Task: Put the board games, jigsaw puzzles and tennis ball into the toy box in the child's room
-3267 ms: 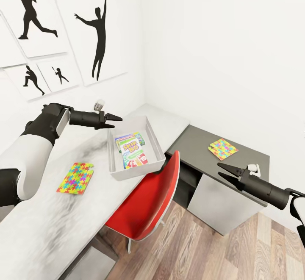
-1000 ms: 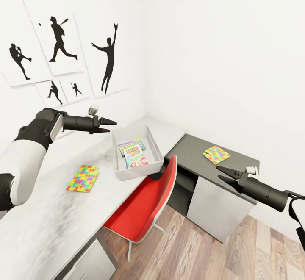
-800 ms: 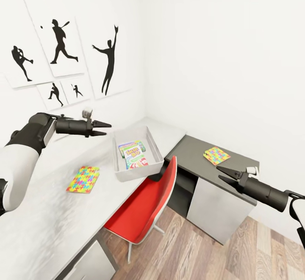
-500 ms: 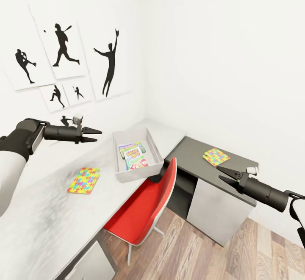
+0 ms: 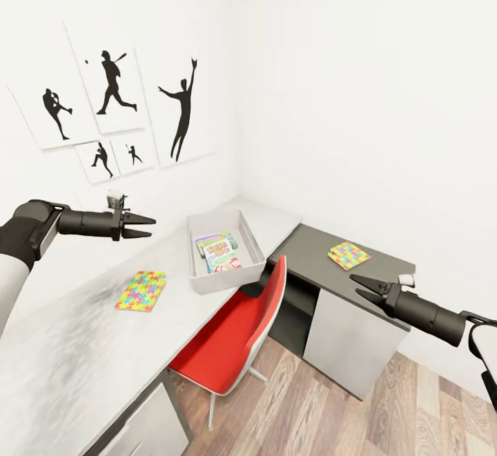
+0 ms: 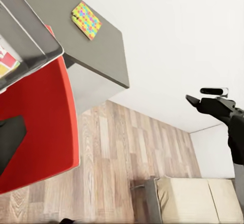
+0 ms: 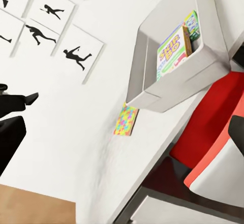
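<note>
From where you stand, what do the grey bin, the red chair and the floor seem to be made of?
The toy box looks like matte moulded plastic: thick, plain grey walls with rounded corners. The red chair seems glossy plastic, a smooth one-piece shell with soft highlights, though painted wood is possible. The floor looks like wood planks, with visible grain and seams.

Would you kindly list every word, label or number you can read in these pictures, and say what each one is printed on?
"SKIP-BO": on the green-yellow flat board game box lying inside the light grey rectangular toy box; clearest in the right wrist view, blurred in the head view.
The small print and red card figures on the lower part of that box are too small to read.
The black silhouette athlete pictures and the colourful jigsaw puzzle squares carry no text.
</note>
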Available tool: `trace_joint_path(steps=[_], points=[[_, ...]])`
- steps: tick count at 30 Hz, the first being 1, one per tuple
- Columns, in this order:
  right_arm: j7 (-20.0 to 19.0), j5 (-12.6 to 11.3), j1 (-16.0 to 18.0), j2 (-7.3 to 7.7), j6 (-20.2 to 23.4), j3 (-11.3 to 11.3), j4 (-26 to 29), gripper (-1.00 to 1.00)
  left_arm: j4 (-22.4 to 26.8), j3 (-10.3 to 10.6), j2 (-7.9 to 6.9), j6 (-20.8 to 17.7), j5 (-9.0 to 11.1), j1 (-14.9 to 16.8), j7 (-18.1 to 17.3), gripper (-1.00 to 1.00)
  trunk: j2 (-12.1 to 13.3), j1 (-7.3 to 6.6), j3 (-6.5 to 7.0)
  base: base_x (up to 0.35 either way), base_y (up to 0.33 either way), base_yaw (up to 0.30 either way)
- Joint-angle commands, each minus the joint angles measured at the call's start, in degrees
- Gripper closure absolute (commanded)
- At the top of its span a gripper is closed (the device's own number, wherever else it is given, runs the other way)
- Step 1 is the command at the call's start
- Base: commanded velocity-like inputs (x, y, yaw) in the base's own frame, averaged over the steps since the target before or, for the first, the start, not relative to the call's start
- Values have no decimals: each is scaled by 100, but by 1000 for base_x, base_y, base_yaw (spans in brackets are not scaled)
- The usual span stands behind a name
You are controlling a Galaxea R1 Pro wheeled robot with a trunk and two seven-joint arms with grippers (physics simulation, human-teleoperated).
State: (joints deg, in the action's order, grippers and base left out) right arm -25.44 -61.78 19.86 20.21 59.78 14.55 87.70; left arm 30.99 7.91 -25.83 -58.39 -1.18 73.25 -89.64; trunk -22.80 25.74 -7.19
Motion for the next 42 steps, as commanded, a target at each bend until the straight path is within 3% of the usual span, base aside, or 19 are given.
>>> trace_joint_path(steps=[1,15,20,25,42], points=[[-55,60,7,0,22,8,-3,-100,0,46,-6,-60,-14,7,-36,-100,-12,4,-3,-7,0,0],[-53,87,9,-10,-7,2,-118,-100,-3,140,-94,-4,-14,-54,-36,-100,-12,4,129,-43,6,0],[-44,133,9,-12,-19,-194,-114,-100,-2,140,-111,56,-14,-152,-36,-100,-12,4,176,-247,72,66],[-34,168,9,-15,-27,-365,-113,-100,-1,140,-114,70,-14,-175,-36,-100,-12,4,221,-79,22,146],[-22,175,9,-18,-34,-400,-113,-100,3,217,-115,73,-14,-196,-36,-100,-12,4,347,-6,2,202]])
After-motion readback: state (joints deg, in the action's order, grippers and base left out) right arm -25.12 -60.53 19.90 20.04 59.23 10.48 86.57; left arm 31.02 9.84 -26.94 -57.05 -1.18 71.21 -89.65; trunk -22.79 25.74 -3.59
